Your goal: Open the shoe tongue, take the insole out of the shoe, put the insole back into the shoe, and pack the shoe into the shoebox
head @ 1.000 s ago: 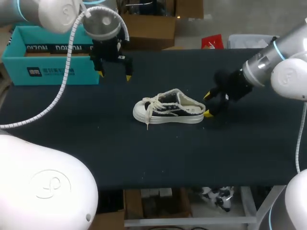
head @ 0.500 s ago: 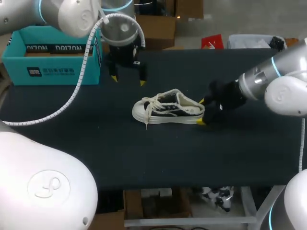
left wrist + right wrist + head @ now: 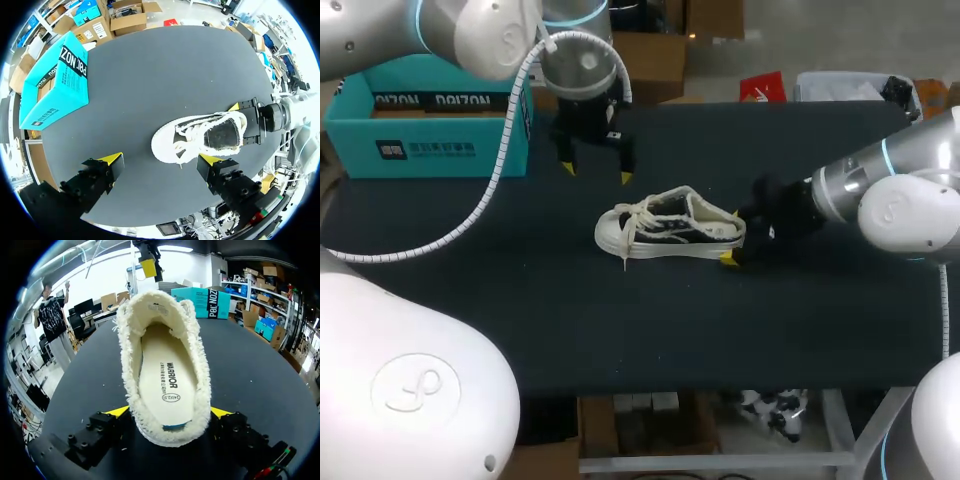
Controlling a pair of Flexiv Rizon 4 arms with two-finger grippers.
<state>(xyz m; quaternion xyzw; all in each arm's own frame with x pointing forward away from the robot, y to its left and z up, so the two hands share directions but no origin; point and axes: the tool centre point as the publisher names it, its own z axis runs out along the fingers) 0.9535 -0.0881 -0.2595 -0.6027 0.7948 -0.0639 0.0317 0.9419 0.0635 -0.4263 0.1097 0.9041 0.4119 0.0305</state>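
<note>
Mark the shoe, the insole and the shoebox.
shoe (image 3: 672, 236), head view, side of the upper.
insole (image 3: 160, 371), right wrist view, its middle.
shoebox (image 3: 420, 166), head view, front wall.

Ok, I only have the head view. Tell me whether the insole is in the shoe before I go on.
Observer: The right wrist view looks into the shoe from the heel end. The insole lies flat inside it.
Operator: Now place my right gripper for me.
Observer: The right gripper is right at the heel, centred on it.
Operator: Check the box too.
Observer: The left wrist view shows the box with no lid on top, standing well apart from the shoe.
</note>
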